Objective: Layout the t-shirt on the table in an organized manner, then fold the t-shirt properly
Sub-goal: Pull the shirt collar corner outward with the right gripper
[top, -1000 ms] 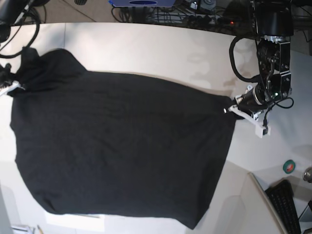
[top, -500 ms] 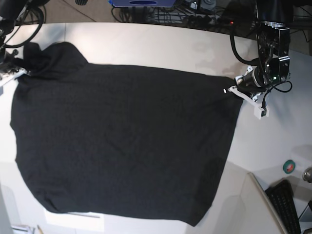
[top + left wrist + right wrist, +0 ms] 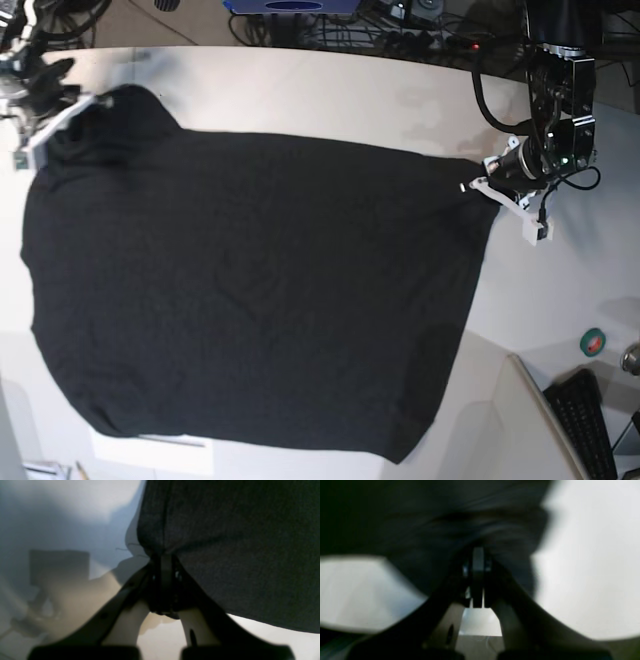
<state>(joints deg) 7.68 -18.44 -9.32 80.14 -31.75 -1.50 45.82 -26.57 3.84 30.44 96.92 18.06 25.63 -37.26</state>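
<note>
Left wrist view: the left tool (image 3: 163, 562) has its jaws pressed together on a pinch of the black t-shirt (image 3: 237, 542), right at a hemmed corner where a seam runs up the cloth. The fabric fans out up and to the right, and the pale surface (image 3: 262, 635) shows below it (to the left it lies in shadow in places).

Right wrist view: the right tool (image 3: 477, 557) has its jaws brought together, with dark folds of the t-shirt (image 3: 432, 517) bunched around the tips; the picture is too smeared to tell whether cloth is actually caught between them. Light surface (image 3: 590, 567) lies to the right and lower left.

Base view: the t-shirt (image 3: 250, 300) lies spread wide across the off-white surface (image 3: 330, 90), plain black side up, mostly flat. The left tool (image 3: 478, 183) grips its corner at the picture's right. The right tool (image 3: 85, 102) sits at the rumpled upper left corner, touching or just beside the cloth. A keyboard (image 3: 585, 420) and a small green roll (image 3: 594, 342) lie at the lower right.
</note>
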